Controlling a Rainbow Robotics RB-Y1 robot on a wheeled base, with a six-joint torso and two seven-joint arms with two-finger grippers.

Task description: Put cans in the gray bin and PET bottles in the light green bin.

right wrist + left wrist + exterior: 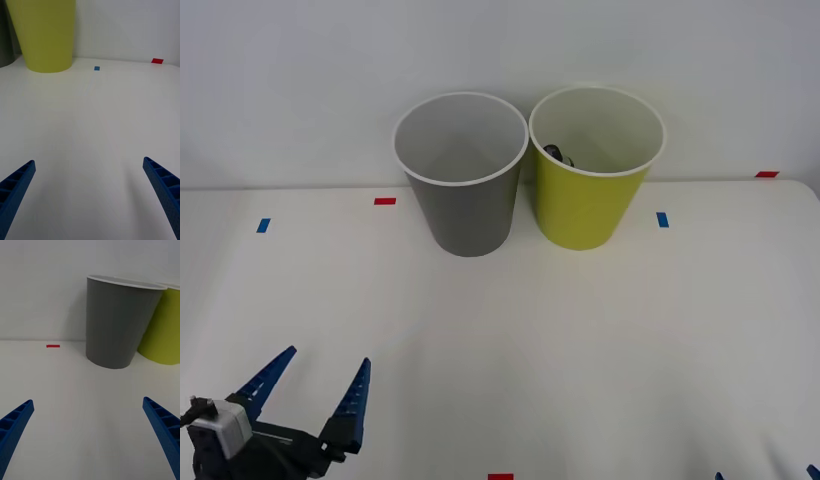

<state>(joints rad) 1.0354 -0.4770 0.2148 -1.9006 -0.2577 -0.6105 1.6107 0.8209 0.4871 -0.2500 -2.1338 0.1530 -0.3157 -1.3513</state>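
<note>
The left gripper (312, 385) is low at the near left of the white table (600, 340), its blue ribbed fingers spread apart and holding nothing. The right gripper (90, 195) is at the near right edge, also with fingers wide apart. At the far side two bins stand upright just beside each other: one gray bin (463, 190) and one light green bin (592, 185), each with a white rim. Inside the green one a small dark object (558, 155) lies against the wall; I cannot tell what it is.

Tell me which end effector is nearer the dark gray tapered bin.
Left. The left end effector sits at the table's near-left, facing the dark gray tapered bin; the right end effector sits near-right.
</note>
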